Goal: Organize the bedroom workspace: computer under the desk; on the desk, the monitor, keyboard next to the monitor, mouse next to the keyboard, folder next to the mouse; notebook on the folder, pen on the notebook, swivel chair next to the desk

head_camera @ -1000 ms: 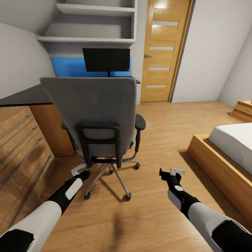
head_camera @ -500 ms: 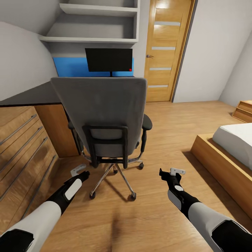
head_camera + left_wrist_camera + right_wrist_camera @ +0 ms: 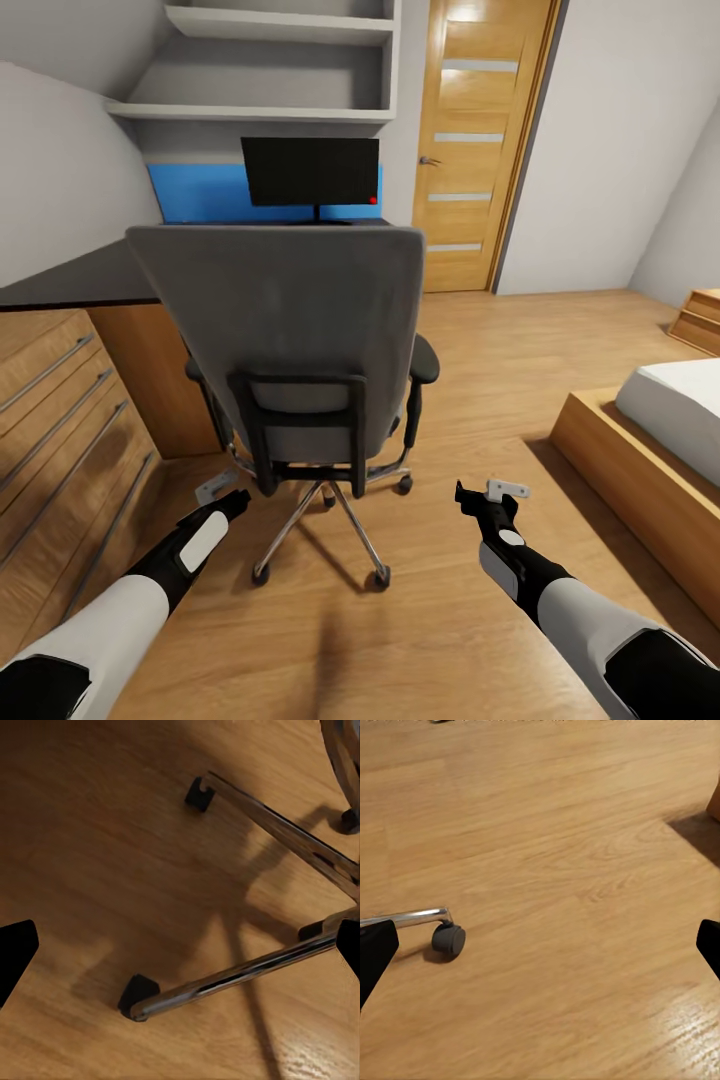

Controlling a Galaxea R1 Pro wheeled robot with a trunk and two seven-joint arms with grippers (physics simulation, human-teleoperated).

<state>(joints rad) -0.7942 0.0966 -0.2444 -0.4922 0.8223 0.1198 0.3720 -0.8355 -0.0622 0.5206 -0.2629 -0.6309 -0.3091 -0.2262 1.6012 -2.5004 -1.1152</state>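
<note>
Grey swivel chair (image 3: 290, 330) fronts desk (image 3: 90, 275); monitor (image 3: 310, 172) apparently atop.

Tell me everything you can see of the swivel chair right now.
The swivel chair stands upright on the wooden floor, its grey backrest turned toward the camera and hiding the seat, so any folder on it cannot be seen. It has a black frame across the lower back, black armrests, and a shiny metal star base with dark casters. It stands before the desk, below the monitor. Neither gripper touches it.
</note>
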